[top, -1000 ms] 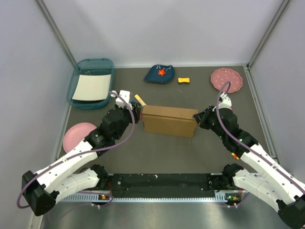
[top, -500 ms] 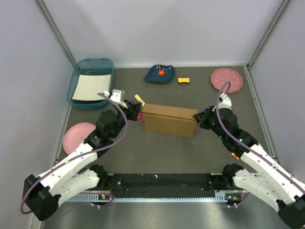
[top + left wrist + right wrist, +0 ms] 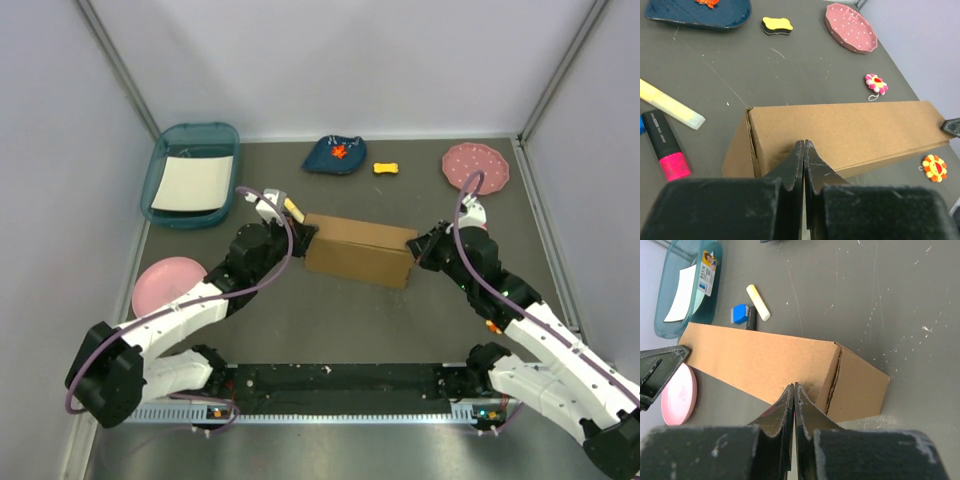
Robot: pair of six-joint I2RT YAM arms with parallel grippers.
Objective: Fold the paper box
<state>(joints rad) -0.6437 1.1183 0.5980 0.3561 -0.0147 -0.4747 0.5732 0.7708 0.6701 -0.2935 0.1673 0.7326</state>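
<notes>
The paper box (image 3: 358, 251) is a long closed brown cardboard block lying mid-table, slightly skewed. It also shows in the left wrist view (image 3: 840, 125) and the right wrist view (image 3: 765, 360). My left gripper (image 3: 308, 232) is shut and empty, with its tips (image 3: 804, 144) on the box's top near the left end. My right gripper (image 3: 414, 247) is shut and empty, with its tips (image 3: 793, 386) against the box's top edge near the right end. Both end flaps look folded in, with a narrow seam showing at each end.
A teal tray (image 3: 228, 135) holding a white sheet stands back left. A pink plate (image 3: 165, 280) lies left and a dotted pink plate (image 3: 476, 165) back right. A dark blue dish (image 3: 335, 153), a yellow toy (image 3: 386, 168), a yellow marker (image 3: 670, 104), a pink highlighter (image 3: 662, 145) and flower toys (image 3: 876, 83) lie around.
My left gripper drew back left from the box, then returned onto its top left end. The box has turned and shifted slightly. The right arm has stayed put.
</notes>
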